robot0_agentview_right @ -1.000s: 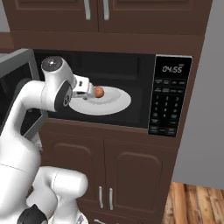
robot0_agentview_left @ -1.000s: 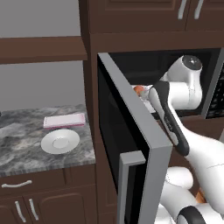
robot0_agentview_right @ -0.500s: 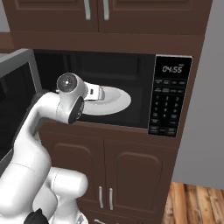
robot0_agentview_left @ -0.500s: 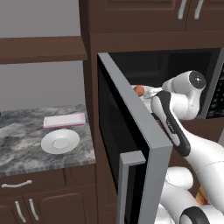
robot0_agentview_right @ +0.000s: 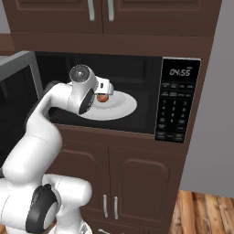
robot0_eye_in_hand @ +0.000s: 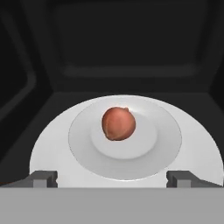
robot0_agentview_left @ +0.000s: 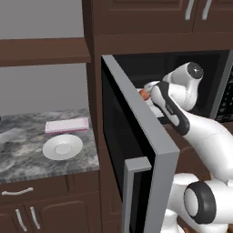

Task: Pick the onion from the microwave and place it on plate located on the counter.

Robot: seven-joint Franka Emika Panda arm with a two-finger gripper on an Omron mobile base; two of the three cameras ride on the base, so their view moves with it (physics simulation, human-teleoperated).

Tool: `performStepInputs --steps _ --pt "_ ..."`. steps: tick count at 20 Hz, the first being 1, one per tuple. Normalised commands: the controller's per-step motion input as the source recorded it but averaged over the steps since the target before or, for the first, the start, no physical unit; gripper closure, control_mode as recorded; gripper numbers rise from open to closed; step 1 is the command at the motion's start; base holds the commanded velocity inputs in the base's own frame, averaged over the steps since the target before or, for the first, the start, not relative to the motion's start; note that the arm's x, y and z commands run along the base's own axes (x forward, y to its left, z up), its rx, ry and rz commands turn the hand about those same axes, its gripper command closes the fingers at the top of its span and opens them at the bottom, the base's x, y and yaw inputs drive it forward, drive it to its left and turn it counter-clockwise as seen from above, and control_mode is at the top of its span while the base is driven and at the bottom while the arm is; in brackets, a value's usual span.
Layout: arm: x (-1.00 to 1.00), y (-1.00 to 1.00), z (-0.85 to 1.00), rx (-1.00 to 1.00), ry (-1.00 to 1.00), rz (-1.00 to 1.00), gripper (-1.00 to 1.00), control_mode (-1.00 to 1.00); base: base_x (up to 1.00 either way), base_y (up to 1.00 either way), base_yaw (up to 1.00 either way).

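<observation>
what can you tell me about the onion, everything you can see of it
The onion is a small, round, reddish-brown ball with a smooth skin and a slight point at its top right. It rests on the middle of a wide white dish inside the microwave, whose door stands open. Nothing else touches it. The gripper is open, its fingertips spread wide and short of the onion. From the right base view the arm partly hides it.

The left base view looks from behind the arm, rightward past the open grey-framed door into the built-in black microwave [robot0_agentview_left: 182, 77]. The right base view faces that same cavity squarely. The hand view sits close inside, facing its far wall.
</observation>
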Motion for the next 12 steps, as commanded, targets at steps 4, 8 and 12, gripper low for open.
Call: performStepInputs --steps 4,8,12 --pt "0.35 0.0 -0.29 0.0 0.0 0.0 -1.0 -1.0 0.0 0.0 0.0" --pt "0.34 0.05 -0.35 0.0 0.0 0.0 -1.0 -1.0 0.0 0.0 0.0" --pt "0.36 0.0 -0.32 0.0 0.0 0.0 -1.0 -1.0 0.0 0.0 0.0"
